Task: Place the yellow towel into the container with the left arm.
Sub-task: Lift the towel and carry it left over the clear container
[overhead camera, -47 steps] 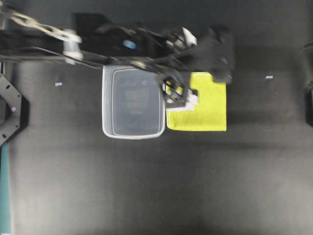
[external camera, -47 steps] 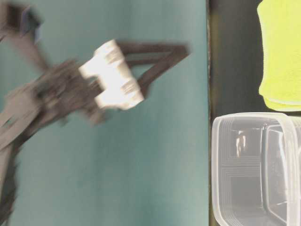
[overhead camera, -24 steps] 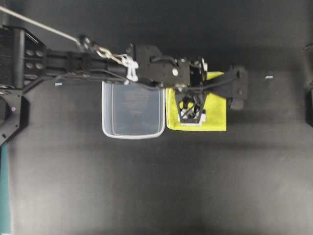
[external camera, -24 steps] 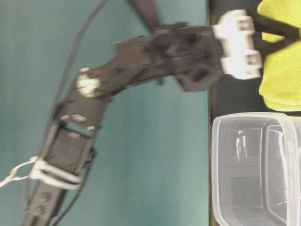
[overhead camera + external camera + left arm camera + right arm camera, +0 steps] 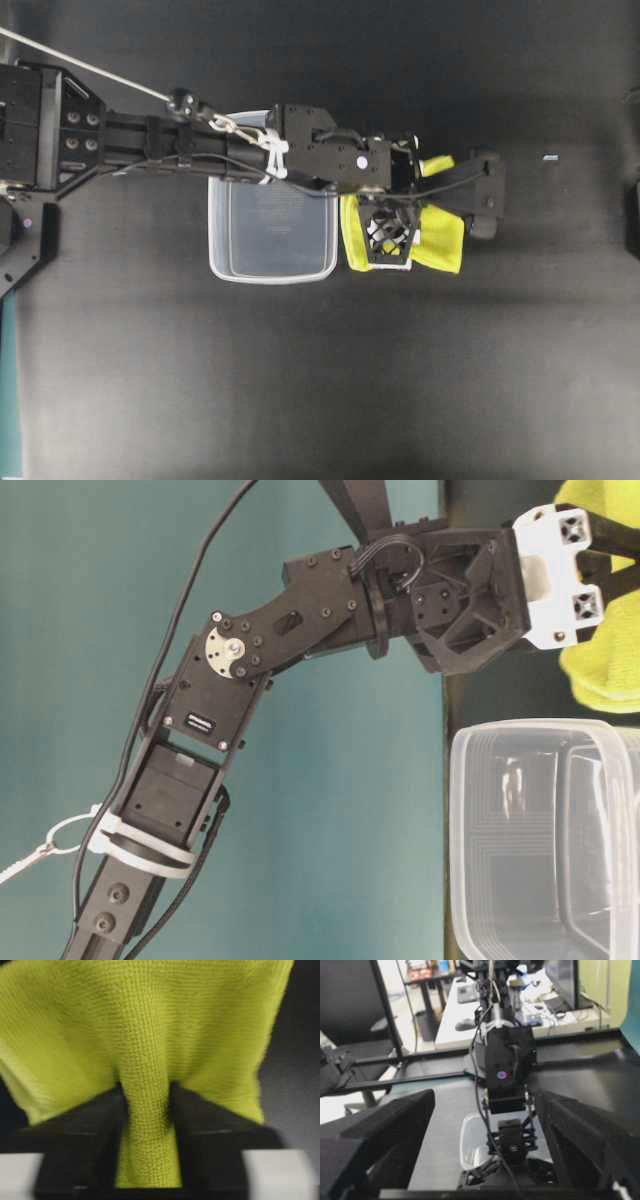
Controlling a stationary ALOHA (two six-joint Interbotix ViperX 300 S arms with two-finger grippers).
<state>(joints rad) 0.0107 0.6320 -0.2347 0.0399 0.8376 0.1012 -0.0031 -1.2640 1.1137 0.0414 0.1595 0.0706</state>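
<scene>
The yellow towel is bunched up to the right of the clear container, and its edges are pulled up off the black table. My left gripper stands over the towel's middle. It is shut on a pinched fold of the towel, which runs between the two black fingers. In the table-level view the towel hangs at the gripper's white block, above and beside the container. The container is empty. My right gripper is open and empty, facing the left arm.
The left arm stretches from the left edge across the container's back rim. A teal wall stands behind the table. A desk with monitors lies beyond the table in the right wrist view.
My left gripper swung over the flat towel, came down on its middle and shut on it. The towel now stands bunched and partly raised. The container has not moved.
</scene>
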